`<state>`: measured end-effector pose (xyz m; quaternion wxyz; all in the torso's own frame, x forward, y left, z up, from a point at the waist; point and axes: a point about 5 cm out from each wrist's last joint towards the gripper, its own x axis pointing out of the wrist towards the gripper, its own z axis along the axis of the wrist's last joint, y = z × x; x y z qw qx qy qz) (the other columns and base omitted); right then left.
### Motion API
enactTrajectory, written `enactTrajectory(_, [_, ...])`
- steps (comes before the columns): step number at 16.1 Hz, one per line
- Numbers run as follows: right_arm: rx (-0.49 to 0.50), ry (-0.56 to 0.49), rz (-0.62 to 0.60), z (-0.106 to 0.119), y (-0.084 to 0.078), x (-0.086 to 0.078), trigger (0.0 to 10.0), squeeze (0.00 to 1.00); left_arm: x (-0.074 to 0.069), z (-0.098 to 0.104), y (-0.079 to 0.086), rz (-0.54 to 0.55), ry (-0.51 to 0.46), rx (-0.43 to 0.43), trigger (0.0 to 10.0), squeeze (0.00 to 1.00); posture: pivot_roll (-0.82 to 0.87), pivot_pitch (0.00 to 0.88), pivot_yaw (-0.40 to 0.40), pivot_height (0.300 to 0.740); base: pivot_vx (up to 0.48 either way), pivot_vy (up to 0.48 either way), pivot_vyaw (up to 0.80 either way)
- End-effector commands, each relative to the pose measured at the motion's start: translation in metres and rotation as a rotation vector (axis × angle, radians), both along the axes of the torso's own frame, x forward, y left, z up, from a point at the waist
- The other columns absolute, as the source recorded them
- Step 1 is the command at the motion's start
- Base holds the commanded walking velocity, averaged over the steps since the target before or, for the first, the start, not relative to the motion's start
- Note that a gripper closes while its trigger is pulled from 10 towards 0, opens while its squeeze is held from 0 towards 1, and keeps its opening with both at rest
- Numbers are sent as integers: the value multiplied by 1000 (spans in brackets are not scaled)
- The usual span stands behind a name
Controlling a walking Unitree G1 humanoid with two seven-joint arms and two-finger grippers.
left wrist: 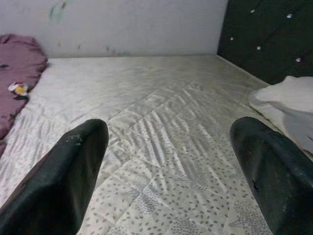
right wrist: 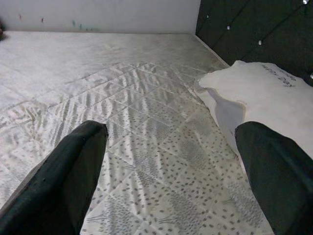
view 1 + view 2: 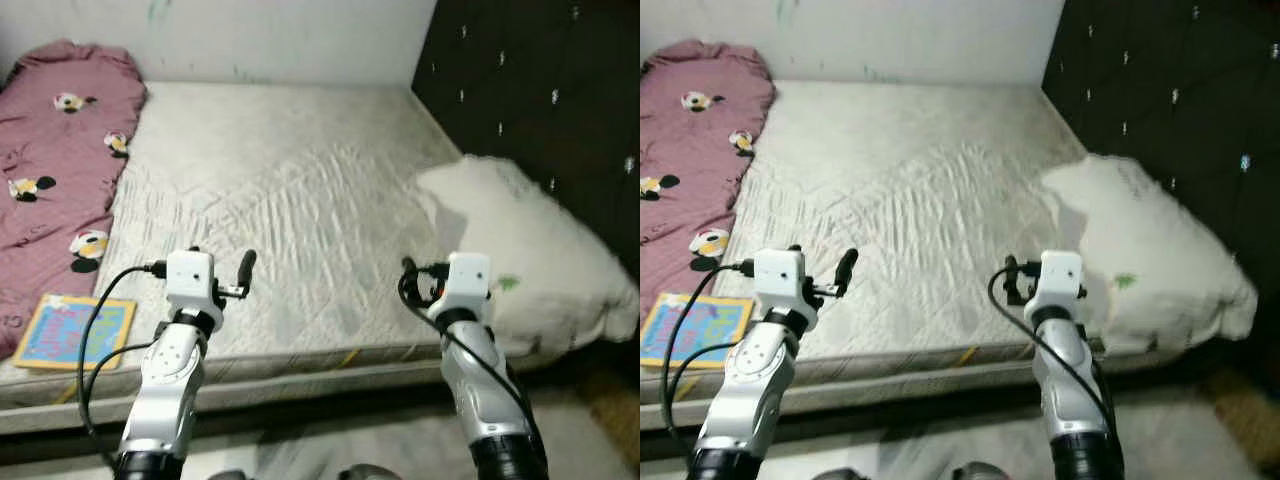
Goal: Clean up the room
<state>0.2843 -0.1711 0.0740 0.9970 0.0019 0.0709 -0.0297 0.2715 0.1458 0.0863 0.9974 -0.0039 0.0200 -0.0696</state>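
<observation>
Both arms hover over the near edge of the bare mattress. The left gripper and right gripper are spread wide with nothing in them. The white pillow sits at mid right, just beside the right gripper, against the dark headboard. A maroon blanket fills the upper left, with a colourful book at lower left by the mattress edge. The middle's wide open.
</observation>
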Motion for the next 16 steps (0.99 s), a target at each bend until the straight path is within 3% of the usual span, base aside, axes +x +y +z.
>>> enactTrajectory(1, [-6, 10, -20, -2, -6, -2, 10000, 0, 0, 0, -5, -15, 4, -7, 10000, 0, -37, 0, -55, 740, 0, 476, 0])
enactTrajectory(8, [-5, 13, -20, -2, -6, -4, 10000, 0, -1, 3, -6, -25, -19, -5, 10000, 0, -37, 0, -54, 740, 0, 469, 0])
enactTrajectory(16, [-8, 19, -14, -3, -5, -4, 10000, 0, -3, 5, -8, -51, -36, -11, 10000, 0, -36, 0, -54, 740, 33, 0, 0])
